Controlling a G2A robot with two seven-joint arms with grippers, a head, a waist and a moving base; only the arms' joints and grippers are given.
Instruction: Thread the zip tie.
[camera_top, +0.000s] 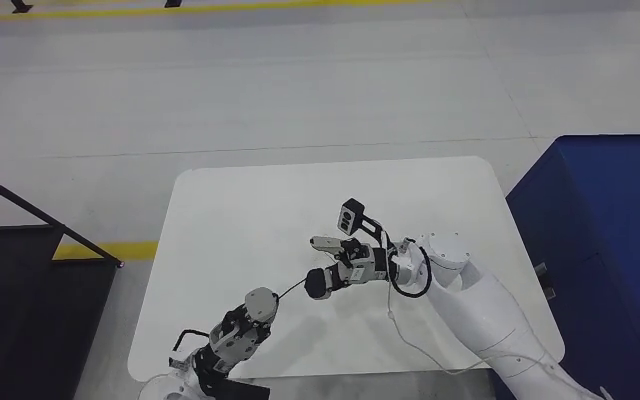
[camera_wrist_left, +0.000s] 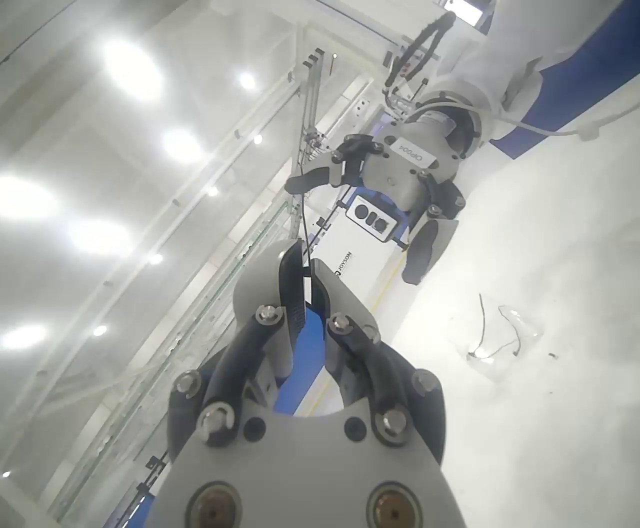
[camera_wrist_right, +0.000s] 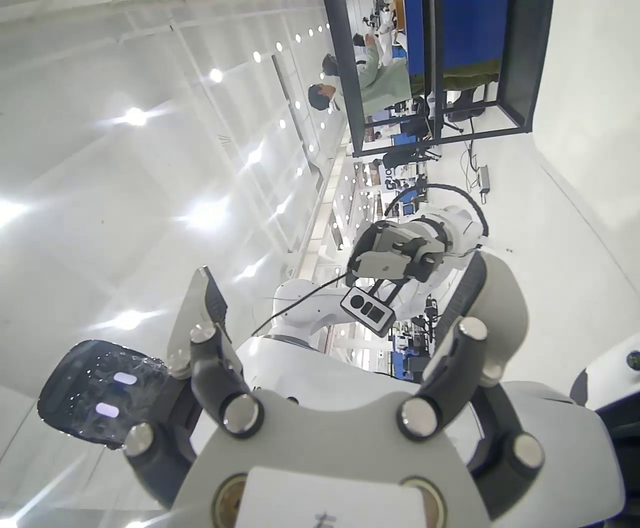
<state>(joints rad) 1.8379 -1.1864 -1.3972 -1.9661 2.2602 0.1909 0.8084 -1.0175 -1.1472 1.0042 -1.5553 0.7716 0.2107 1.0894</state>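
While the left gripper (camera_wrist_left: 306, 265) hangs over the counter's (camera_top: 230, 220) front part, fingers closed on 1 end of the black zip tie (camera_wrist_left: 302, 230), the right gripper (camera_top: 322, 262) hovers over the counter's middle, fingers spread and empty, facing the free end. Step judged: pre-threading handover; next needs a precise pinch on that thin end. Writing: 1 printed tag (camera_wrist_left: 419, 152) on the right gripper's housing.

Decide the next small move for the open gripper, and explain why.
Probably ease the right gripper forward and close it on the free end of the zip tie. The left gripper pinches the other end, and the free end points toward the right one's open fingers, ungripped.
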